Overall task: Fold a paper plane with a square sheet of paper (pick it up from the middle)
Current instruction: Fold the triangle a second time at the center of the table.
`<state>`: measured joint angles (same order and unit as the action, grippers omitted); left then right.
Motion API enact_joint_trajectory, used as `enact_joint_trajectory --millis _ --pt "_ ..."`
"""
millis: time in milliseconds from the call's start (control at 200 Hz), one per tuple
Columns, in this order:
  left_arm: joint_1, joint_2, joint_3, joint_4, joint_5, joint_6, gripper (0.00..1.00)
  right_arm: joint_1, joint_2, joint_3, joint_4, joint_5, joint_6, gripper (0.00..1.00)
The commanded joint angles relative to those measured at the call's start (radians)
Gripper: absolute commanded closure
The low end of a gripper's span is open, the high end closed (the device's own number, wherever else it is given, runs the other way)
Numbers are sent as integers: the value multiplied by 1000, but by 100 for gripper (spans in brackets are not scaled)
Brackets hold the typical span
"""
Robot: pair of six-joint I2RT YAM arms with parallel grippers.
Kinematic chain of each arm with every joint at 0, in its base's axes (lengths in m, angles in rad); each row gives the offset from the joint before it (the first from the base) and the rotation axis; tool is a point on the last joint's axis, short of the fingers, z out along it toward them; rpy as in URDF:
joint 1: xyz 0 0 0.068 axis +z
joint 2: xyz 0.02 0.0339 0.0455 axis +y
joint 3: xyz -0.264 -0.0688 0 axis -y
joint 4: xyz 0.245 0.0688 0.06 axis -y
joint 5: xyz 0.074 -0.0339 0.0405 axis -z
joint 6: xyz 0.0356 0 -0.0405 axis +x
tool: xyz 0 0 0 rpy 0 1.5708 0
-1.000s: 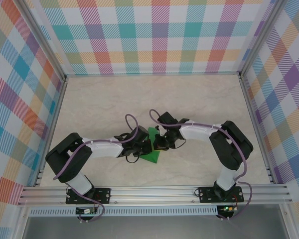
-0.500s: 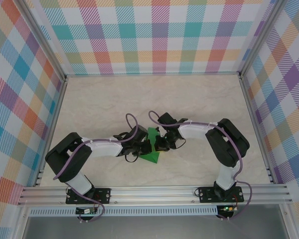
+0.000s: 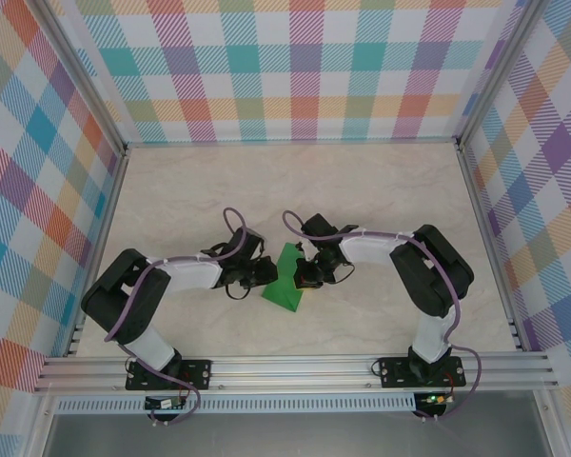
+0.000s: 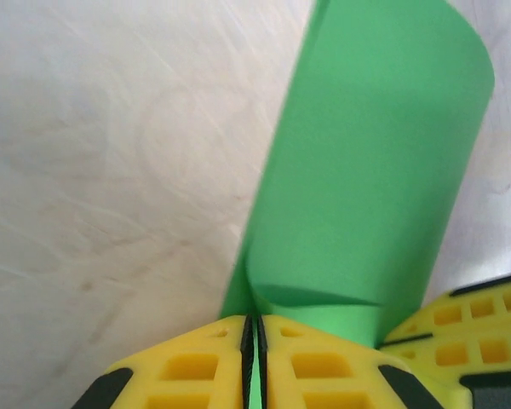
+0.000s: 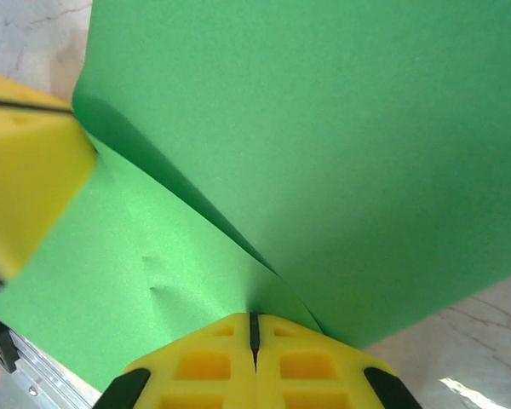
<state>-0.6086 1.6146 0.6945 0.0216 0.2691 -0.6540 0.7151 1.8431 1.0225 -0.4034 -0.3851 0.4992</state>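
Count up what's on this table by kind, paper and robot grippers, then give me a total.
Paper: 1, the bright green folded paper sheet
Grippers: 2, the yellow-fingered left gripper and right gripper
Total: 3

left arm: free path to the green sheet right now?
Likely yes: left gripper looks slightly open at one edge of the square sheet of paper, nothing in between; right gripper pinches the opposite side.

We see a pale, marble-patterned tabletop (image 3: 362,190); a folded bright green sheet of paper (image 3: 285,290) sits on it, near the middle, toward the front
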Motion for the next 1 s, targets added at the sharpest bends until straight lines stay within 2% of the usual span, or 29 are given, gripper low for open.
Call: enact_joint_trajectory --millis 0,300,530,800,995 --pt "42 9 -3 -24 -33 39 87 3 88 -50 -64 135 -30 95" --pt "41 -80 -37 102 126 22 91 3 82 -50 -68 141 -32 95" --pt "-1 -18 -18 130 156 27 93 3 88 -53 -65 137 -32 95" --pt "-11 46 23 33 46 35 95 3 92 -52 -68 139 -35 95" --pt "-6 62 24 -39 -141 -27 95 3 93 -56 -68 145 -36 95"
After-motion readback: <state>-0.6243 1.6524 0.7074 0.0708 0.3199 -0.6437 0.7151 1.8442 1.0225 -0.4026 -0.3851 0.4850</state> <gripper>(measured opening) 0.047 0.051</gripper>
